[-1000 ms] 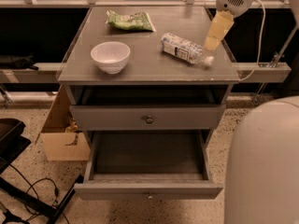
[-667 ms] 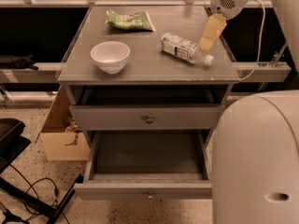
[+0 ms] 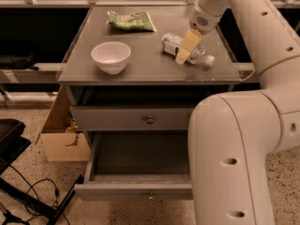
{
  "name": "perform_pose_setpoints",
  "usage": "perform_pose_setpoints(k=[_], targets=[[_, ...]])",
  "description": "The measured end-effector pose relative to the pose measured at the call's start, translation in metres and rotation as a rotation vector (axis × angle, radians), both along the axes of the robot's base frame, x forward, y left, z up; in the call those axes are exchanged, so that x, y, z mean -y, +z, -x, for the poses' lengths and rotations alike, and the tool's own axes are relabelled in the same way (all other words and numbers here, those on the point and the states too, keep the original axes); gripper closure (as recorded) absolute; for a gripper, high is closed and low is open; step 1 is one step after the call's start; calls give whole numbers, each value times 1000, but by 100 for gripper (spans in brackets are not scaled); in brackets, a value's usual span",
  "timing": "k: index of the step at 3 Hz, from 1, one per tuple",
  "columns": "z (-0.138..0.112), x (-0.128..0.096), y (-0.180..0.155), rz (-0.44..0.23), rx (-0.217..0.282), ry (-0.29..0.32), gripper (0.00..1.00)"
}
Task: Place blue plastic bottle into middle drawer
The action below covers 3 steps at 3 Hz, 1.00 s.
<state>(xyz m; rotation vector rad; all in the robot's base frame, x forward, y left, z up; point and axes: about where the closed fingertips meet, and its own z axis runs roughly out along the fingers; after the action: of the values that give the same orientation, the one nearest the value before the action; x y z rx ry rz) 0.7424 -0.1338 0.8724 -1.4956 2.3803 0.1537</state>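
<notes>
Camera view: the only view available; all entries below were read from it.
Gripper (image 3: 181, 58): hung over the right front part of the cabinet top (image 3: 154, 71), its tip down on or just above the middle of the bottle; contact could not be confirmed.
Gripper state: could not be told, whether spread, pressed together or pinching.
Bottle (image 3: 169, 42): lay on its side on the cabinet top, white cap (image 3: 210, 60) toward the right edge, well apart from the bowl (image 3: 111, 56) and near the green bag (image 3: 131, 21).
Lowest drawer (image 3: 136, 156): pulled out, dark inside, nothing seen in it.
Drawer above (image 3: 117, 118): shut, with its knob (image 3: 149, 120) facing front.
Arm (image 3: 234, 163): covered the right part of both drawers.
Done: target drawer stood open; gripper was at the bottle.
Left, as judged: a secure grasp, the lift, the carry down — then release inside the open drawer.
</notes>
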Motion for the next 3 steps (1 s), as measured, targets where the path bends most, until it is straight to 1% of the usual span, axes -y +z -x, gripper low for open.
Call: perform_pose_setpoints(k=[1, 2, 3], targets=[[-15, -12, -19, -13, 6, 19, 0], [-23, -15, -22, -20, 24, 15, 26], [-25, -17, -24, -22, 30, 14, 50]])
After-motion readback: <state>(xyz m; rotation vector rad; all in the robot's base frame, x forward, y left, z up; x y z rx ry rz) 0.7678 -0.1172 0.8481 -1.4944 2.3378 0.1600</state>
